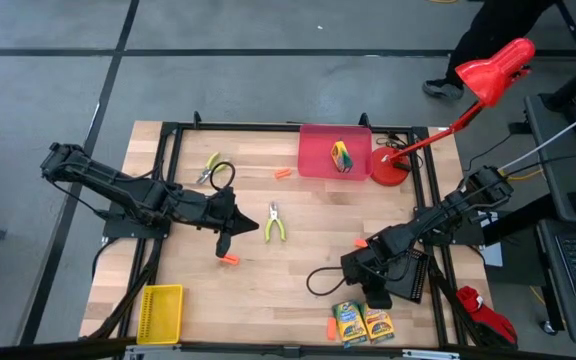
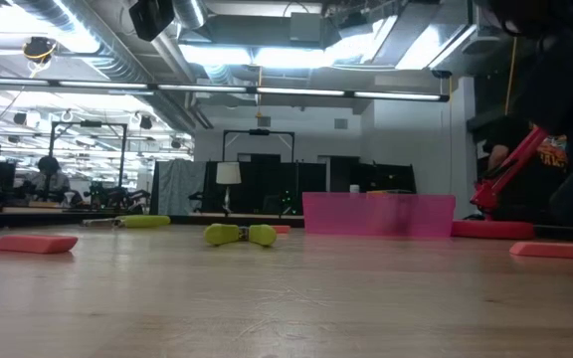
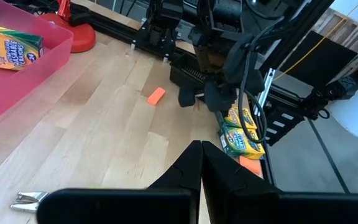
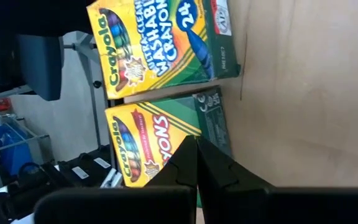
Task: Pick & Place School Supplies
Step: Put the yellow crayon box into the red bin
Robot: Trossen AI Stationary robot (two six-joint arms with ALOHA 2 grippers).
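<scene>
Done: one crayon box (image 1: 341,156) in red bin (image 1: 313,165) | Left: two crayon boxes (image 1: 362,323), pliers (image 1: 274,222), orange sticks (image 1: 229,260) on counter (image 1: 298,250) | left end effector (image 1: 222,243) and right end effector (image 1: 378,300) pressed together, empty

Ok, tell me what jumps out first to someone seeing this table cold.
The pink bin at the table's far edge, with one crayon box inside, stands beside a red desk lamp. Two more crayon boxes lie side by side at the near edge, right under the shut right gripper. The left gripper, also shut, hangs mid-table near yellow-handled pliers.
</scene>
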